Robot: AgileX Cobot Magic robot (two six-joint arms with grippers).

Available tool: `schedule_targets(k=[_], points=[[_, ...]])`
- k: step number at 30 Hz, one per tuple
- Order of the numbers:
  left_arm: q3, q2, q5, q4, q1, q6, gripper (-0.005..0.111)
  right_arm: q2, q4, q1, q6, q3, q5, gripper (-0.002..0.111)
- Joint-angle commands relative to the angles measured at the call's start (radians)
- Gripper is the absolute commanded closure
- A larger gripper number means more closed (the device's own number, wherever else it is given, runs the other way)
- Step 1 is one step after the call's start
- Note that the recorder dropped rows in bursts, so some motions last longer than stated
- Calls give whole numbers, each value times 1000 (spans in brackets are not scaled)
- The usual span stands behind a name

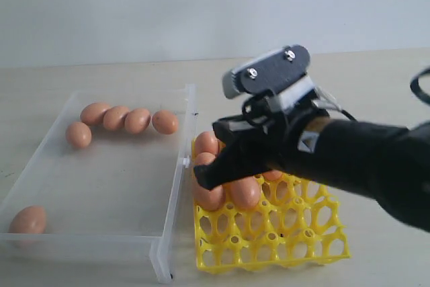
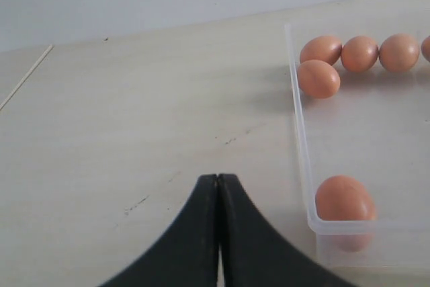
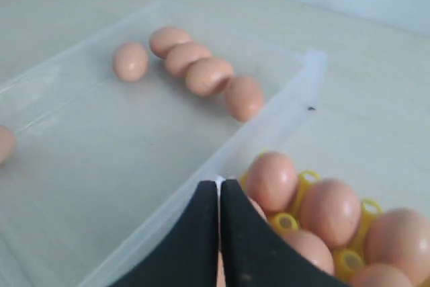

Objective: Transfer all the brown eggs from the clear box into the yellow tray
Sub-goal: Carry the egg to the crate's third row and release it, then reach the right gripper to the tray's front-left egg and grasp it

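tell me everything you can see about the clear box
The clear box is a shallow rectangular bin of frosted see-through plastic with low walls, lying flat on the pale table, close beside the yellow tray. Six brown eggs rest on its floor: five clustered near the far wall, one alone in a near corner.

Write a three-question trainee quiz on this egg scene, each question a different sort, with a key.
1. How many brown eggs lie in the clear box?
2. True or false: the left gripper holds an egg.
3. The right gripper is: A) open; B) shut on an egg; C) shut and empty.

Key: 1) six; 2) false; 3) C.
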Motion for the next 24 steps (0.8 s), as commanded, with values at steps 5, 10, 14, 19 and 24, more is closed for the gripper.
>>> schedule_targets(k=[5,10,14,19,24], points=[[-4,-6,-9,-2,-8,-6,107,214,-115,-1,-51,-539,733,108],[-4,-6,-9,-2,-8,-6,107,399,-99,40,-33,-798,910,104],[-4,-6,-9,-2,-8,-6,107,531,62,94,-112,-953,1008,82],[-4,-6,-9,-2,-8,-6,107,683,239,137,-159,-1093,1038,50],[-4,-6,-9,-2,-8,-6,107,817,345,137,-114,-1233,1057,48]])
